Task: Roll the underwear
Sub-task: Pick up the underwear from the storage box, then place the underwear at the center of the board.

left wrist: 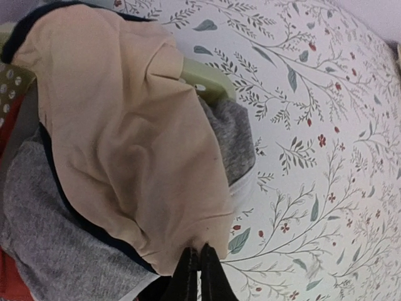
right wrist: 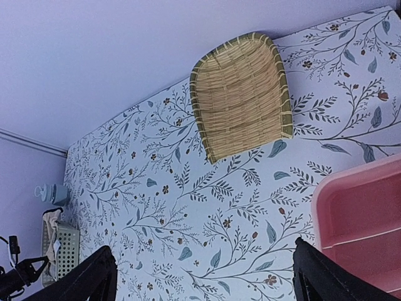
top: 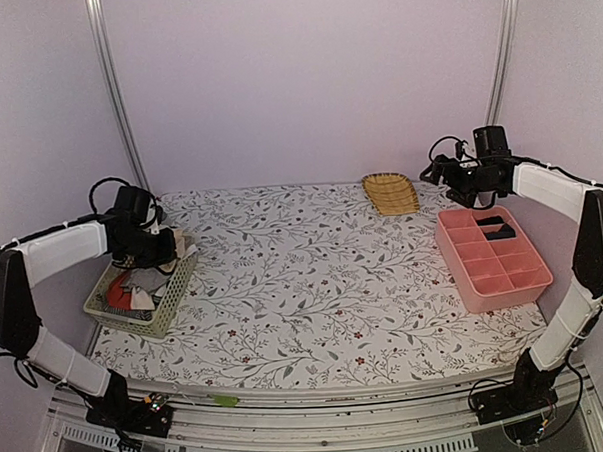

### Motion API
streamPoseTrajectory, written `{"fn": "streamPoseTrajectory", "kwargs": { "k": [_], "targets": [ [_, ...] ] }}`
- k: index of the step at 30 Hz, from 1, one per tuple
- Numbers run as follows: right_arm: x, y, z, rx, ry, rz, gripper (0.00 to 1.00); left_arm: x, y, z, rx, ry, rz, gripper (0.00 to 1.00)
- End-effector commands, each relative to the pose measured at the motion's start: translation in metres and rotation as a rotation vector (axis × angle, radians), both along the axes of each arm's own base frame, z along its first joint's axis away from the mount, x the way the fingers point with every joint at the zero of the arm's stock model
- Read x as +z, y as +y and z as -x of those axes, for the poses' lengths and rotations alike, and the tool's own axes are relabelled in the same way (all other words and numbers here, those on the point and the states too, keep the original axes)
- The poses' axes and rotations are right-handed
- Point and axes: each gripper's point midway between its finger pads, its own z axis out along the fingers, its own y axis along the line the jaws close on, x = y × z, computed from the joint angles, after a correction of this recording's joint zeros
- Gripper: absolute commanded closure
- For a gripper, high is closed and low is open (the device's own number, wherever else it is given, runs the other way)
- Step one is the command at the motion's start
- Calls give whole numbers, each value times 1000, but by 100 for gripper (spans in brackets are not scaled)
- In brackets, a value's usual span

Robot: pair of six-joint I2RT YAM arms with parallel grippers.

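Left claw (left wrist: pixel 200 268): tips together, pinching the lower edge of the beige briefs (left wrist: pixel 125 138). These drape over the pile in the green basket (top: pixel 172 294) at table (right wrist: pixel 188 207) left, with grey briefs (left wrist: pixel 44 238) beneath. Right claw (right wrist: pixel 203 271): fingers wide apart, empty, above the table. Cloth judged light, limp, stretchy, likely to sag and bunch; best held at the hem or waistband

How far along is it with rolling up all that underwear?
Early on. Two dark items already lie in the pink compartment tray, possibly finished rolls. In hand: the left end effector pinches the beige black-edged briefs at the pale green plastic basket; the right end effector hangs open. Left: rolling that pair, plus the grey briefs and red cloth in the basket.
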Motion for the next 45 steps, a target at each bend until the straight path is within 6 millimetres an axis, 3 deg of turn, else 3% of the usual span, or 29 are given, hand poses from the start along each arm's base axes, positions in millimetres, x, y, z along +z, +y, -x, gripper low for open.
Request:
{"fn": "streamPoseTrajectory", "kwargs": {
  "k": [1,5,9,12,14,18,22,25,28,30,33,34,36,40,45],
  "targets": [
    [15,3,-5,26,-55,2,2,9,6,-14,21,-32,-18,100],
    [12,3,-9,30,-55,13,2,25,1,-18,13,-81,6,100],
    [16,4,-6,37,-63,10,2,95,-10,-23,-21,-282,24,100],
    [18,6,-7,52,-69,8,2,141,-32,-19,-98,-385,90,100],
    [18,6,-9,55,-68,5,2,162,-53,-13,-161,-422,116,100],
    [17,8,-10,66,-67,-2,2,201,-114,2,-330,-476,209,100],
    [17,11,-10,74,-64,-14,2,248,-191,34,-564,-546,398,100],
    [17,11,-9,77,-64,-18,2,266,-223,58,-688,-582,534,100],
    [12,13,-4,90,-51,-25,3,250,-220,66,-685,-585,575,100],
    [6,16,0,108,-32,-34,3,208,-196,53,-562,-521,497,99],
    [-6,23,7,156,13,-51,3,111,-125,35,-295,-290,247,46],
    [-11,26,10,175,33,-58,4,92,-107,37,-259,-235,179,36],
    [-20,32,18,211,62,-81,5,77,-94,43,-260,-207,79,14],
    [-34,40,34,261,107,-123,6,80,-122,53,-445,-239,61,11],
    [-46,45,56,294,184,-163,11,66,-206,87,-828,-243,67,16]
  ]
}}
